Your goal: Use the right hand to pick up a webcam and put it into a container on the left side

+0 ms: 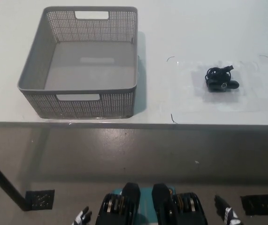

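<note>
Task not yet begun, as far as the head view shows. The webcam (222, 79), a small black unit with its cable coiled on top, lies on the white bench (180, 28) at the right side, inside a faintly marked clear rectangle. Nothing touches it.

The container, a grey perforated basket (33, 70) with handle slots, sits on the bench well to the left of the webcam, near the front edge. Its floor looks bare; no webcam inside.

Right robot hand (228, 214): only a small part shows at the bottom right of the picture, low and in front of the bench, well apart from the webcam. It holds nothing that I can see; whether it is released or clenched, cannot tell. Left robot hand (82, 217): a sliver at the bottom left, resting low, also holding nothing visible; released or clenched, cannot tell.

Done: nothing. Left to do, by my judgement: raise the right robot hand over the bench edge, reach to the webcam, close on body and cable together, lift, carry leftward across the bench, lower over the basket wall and let go. The loose cable may snag or dangle on the carry.
</note>
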Controlling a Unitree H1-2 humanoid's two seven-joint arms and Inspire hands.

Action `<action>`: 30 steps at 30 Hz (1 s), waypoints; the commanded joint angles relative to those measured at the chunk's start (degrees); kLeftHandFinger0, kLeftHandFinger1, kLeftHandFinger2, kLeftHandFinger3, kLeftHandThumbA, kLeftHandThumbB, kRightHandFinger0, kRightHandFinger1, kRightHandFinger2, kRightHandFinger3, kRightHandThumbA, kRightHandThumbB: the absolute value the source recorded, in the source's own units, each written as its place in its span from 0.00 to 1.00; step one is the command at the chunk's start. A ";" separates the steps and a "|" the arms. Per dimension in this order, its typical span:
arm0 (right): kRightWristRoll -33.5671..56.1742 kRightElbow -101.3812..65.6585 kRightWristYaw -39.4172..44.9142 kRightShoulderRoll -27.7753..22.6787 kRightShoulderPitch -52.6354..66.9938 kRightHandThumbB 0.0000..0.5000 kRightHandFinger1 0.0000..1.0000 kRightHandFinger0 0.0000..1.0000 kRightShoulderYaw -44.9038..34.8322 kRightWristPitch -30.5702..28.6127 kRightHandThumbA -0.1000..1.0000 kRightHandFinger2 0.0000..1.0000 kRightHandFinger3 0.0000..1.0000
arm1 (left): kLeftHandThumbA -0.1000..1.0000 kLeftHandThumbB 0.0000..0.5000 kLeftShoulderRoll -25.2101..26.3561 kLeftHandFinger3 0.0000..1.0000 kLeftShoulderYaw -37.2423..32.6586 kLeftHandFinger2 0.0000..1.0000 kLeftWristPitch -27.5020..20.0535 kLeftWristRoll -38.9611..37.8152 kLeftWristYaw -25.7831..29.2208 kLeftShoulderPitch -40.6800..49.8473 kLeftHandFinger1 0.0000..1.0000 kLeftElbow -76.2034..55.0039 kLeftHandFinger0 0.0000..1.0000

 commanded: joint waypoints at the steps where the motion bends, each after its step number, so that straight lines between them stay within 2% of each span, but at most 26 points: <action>1: -0.16 -7.25 -1.18 -0.52 0.38 0.47 1.00 1.00 -1.39 -4.79 0.99 1.00 1.00 | 0.99 0.34 0.97 1.00 -0.44 1.00 -3.43 -1.43 0.65 0.30 1.00 -5.81 1.00; 2: -0.18 -8.55 -1.09 -0.43 0.46 0.52 1.00 1.00 -1.88 -4.79 1.00 1.00 1.00 | 0.99 0.33 1.13 1.00 -0.64 1.00 -3.43 -1.37 0.70 0.37 1.00 -6.92 1.00; 5: -1.51 -14.15 -0.96 -0.53 0.68 0.48 1.00 1.00 -3.12 -3.16 1.00 1.00 1.00 | 0.98 0.34 1.04 1.00 -0.63 1.00 -3.43 -2.03 0.26 0.55 1.00 -9.78 1.00; 7: -0.38 -18.34 -0.96 -0.05 0.27 0.50 1.00 1.00 -4.07 -1.58 0.95 1.00 1.00 | 0.98 0.37 1.01 1.00 -0.55 1.00 -3.43 -2.38 -0.25 0.86 1.00 -11.70 1.00; 8: -0.75 -19.70 -1.11 -0.14 -0.16 0.43 1.00 1.00 -4.62 -1.88 0.93 1.00 1.00 | 0.98 0.34 1.03 1.00 -0.70 1.00 -3.43 -2.30 -0.27 0.99 1.00 -12.45 1.00; 9: -1.02 -20.63 -1.04 -0.31 -0.61 0.41 1.00 1.00 -5.01 -2.63 0.92 1.00 1.00 | 0.98 0.33 1.11 1.00 -0.80 1.00 -3.43 -2.40 -0.38 1.08 1.00 -13.09 1.00; 10: -1.55 -22.78 -1.25 -0.30 -1.48 0.40 1.00 1.00 -5.84 -2.09 0.88 1.00 1.00 | 0.97 0.33 1.21 1.00 -0.91 1.00 -3.43 -2.39 -0.41 1.06 1.00 -13.46 1.00; 12: -3.13 -24.74 -1.46 -0.50 -2.99 0.38 1.00 1.00 -6.90 -1.56 0.87 1.00 1.00 | 0.97 0.33 1.39 1.00 -0.87 1.00 -3.43 -2.66 -0.54 0.89 1.00 -13.48 1.00; 14: -4.62 -27.57 -0.77 -1.56 -5.19 0.38 1.00 1.00 -8.20 1.45 0.87 1.00 1.00 | 0.96 0.32 1.30 1.00 -0.65 1.00 -3.43 -2.75 -0.34 0.59 1.00 -12.85 1.00; 17: -11.09 -30.69 -0.82 -2.57 -9.96 0.50 1.00 1.00 -10.68 6.80 0.89 1.00 1.00 | 0.96 0.32 1.44 1.00 -0.64 1.00 -3.43 -2.44 0.15 0.42 1.00 -11.18 1.00; 18: -11.93 -31.07 -0.63 -2.71 -10.45 0.50 1.00 1.00 -10.87 7.68 0.89 1.00 1.00 | 0.96 0.32 1.44 1.00 -0.65 1.00 -3.43 -2.59 0.09 0.51 1.00 -10.99 1.00; 19: -14.20 -31.97 0.45 -3.89 -13.27 0.56 1.00 1.00 -11.46 11.05 0.85 1.00 1.00 | 0.97 0.34 1.36 1.00 -0.56 1.00 -3.43 -2.58 0.20 0.52 1.00 -10.07 1.00; 20: -14.98 -32.19 0.91 -4.36 -14.59 0.56 1.00 1.00 -11.60 12.42 0.84 1.00 1.00 | 0.97 0.34 1.35 1.00 -0.47 1.00 -3.43 -2.56 0.28 0.51 1.00 -9.69 1.00; 21: -16.03 -31.74 1.71 -5.38 -18.28 0.60 1.00 1.00 -11.75 14.96 0.77 1.00 1.00 | 0.98 0.34 1.35 1.00 -0.36 1.00 -3.43 -2.43 0.60 0.37 1.00 -8.69 1.00; 22: -17.82 -30.56 2.56 -6.27 -22.58 0.70 1.00 1.00 -11.61 18.96 0.72 1.00 1.00 | 0.98 0.32 1.41 1.00 -0.37 1.00 -3.43 -2.39 0.74 0.30 1.00 -7.67 1.00; 24: -21.28 -28.36 3.72 -7.65 -28.35 0.76 1.00 1.00 -10.78 23.14 0.72 1.00 1.00 | 0.99 0.32 1.51 1.00 -0.46 1.00 -3.43 -1.97 1.14 0.01 1.00 -6.43 1.00; 26: -23.80 -26.01 4.44 -8.60 -32.48 0.77 1.00 1.00 -9.86 25.79 0.71 1.00 1.00 | 0.99 0.31 1.77 1.00 -0.81 1.00 -3.43 -1.92 1.16 0.22 1.00 -5.40 1.00; 30: -26.36 -14.36 2.45 -10.11 -43.63 0.76 1.00 1.00 -7.36 25.14 0.67 1.00 1.00 | 1.00 0.33 1.98 1.00 -0.61 1.00 -3.43 -1.50 1.82 -0.31 1.00 -3.60 1.00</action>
